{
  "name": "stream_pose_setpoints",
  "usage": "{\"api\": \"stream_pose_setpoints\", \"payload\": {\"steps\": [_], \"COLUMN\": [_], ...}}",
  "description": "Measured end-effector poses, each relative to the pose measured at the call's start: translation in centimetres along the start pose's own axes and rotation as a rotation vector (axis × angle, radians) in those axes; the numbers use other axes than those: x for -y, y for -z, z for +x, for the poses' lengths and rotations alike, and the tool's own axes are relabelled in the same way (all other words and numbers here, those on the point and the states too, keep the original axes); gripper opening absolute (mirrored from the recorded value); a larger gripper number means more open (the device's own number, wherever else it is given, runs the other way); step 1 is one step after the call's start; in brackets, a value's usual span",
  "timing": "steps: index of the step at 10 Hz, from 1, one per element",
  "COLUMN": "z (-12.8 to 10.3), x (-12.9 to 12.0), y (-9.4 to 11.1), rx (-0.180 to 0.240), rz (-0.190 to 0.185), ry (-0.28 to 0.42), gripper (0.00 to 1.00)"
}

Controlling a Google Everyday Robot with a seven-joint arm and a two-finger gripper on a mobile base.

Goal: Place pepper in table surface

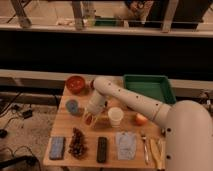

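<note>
The pepper (88,119) shows as a small red-orange spot low over the light tan table surface (64,127), just left of the white cup (115,117). My gripper (91,115) points down at the end of the white arm, right at the pepper and touching or almost touching it. Whether the pepper rests on the wood or hangs just above it cannot be told.
A red-orange bowl (76,83) stands at the back left, with a grey-blue cup (72,106) in front of it. A green tray (148,88) is at the back right, an orange fruit (141,119) right of the white cup. Along the front lie a blue sponge (57,147), bunch of grapes, black bar (102,149), pale cloth (125,145) and utensils (145,147).
</note>
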State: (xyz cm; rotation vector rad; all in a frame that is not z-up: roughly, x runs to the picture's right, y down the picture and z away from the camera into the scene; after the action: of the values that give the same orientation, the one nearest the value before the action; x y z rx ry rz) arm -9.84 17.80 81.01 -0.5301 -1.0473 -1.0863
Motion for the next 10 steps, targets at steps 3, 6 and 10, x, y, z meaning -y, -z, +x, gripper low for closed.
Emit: {"api": "stream_pose_setpoints", "payload": {"steps": [3,6,10], "z": [0.3,0.6,0.8], "x": [-0.7,-1.4,-1.9], "y": [-1.1,-2.6,-3.8], "rx": [0.027,0.062,0.091], "rz": [-0.012,-0.025,-0.036], "ry": [-0.013,-0.027,-0.042], "gripper": [0.0,0.0,0.0]}}
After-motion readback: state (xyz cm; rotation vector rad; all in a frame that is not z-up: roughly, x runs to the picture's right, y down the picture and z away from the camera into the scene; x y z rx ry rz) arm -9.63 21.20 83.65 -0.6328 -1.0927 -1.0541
